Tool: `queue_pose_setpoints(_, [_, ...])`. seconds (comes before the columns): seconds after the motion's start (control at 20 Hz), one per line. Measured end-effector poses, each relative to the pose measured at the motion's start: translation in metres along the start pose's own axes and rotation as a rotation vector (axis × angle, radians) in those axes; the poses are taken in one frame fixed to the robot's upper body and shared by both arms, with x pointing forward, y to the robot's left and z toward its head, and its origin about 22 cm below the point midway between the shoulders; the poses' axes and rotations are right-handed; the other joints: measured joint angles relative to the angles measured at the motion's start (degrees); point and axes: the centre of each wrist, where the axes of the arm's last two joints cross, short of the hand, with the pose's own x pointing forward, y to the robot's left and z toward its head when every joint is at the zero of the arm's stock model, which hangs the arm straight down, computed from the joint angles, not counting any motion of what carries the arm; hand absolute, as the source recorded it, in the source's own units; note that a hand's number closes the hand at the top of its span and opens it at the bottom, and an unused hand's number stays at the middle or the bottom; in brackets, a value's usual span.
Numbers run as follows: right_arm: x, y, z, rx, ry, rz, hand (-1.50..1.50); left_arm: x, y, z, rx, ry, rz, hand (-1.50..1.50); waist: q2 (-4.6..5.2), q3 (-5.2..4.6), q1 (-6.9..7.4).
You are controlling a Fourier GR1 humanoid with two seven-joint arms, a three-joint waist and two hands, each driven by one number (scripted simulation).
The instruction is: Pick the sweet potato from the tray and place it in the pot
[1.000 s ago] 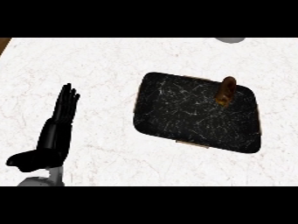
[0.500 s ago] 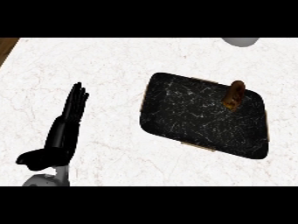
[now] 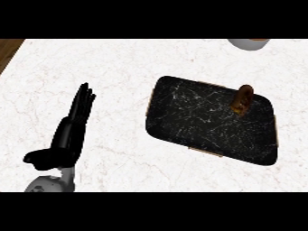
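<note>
Well to the right of the left hand [image 3: 66,135], a single black marbled tray [image 3: 203,128] lies on the white tabletop [image 3: 116,67], sitting skewed so that its corners point along slanting lines. One sweet potato [image 3: 242,99] is in it, brown and standing nearly upright, close to the tray's far right corner, the part of the tray farthest from the hand. Nothing else lies on the tray's dark surface.

Farther off, beyond the tray and past the hand's fingertips toward the upper right, one pale pot [image 3: 248,43] shows only as a curved rim and wall cut by the view's top edge; what it contains cannot be seen. It stands well apart from the tray and from the sweet potato.

One hand is in view, the left one, at the lower left above its grey forearm [image 3: 48,184]. Its fingers are straight and together, pointing away up the tabletop, with the thumb out to the side; it is released and holds nothing, touching neither tray nor pot.
</note>
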Motion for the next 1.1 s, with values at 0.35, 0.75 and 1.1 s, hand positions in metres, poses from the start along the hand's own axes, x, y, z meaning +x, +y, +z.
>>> queue_pose_setpoints(0.35, [-0.021,0.007,0.02,0.021,0.09,0.047,1.5,-0.002,-0.002,-0.002,0.009,0.016,-0.004,0.0,-0.96,0.03,-0.82])
queue_pose_setpoints(0.75, [-0.062,0.029,0.057,0.171,0.176,0.082,1.5,-0.007,0.001,0.001,0.039,0.032,-0.008,0.0,-1.75,0.09,-2.21])
queue_pose_setpoints(1.1, [-0.103,0.054,0.06,0.338,0.327,0.097,-1.5,-0.007,0.007,0.001,0.052,0.035,-0.014,0.0,-1.84,0.2,-2.81])
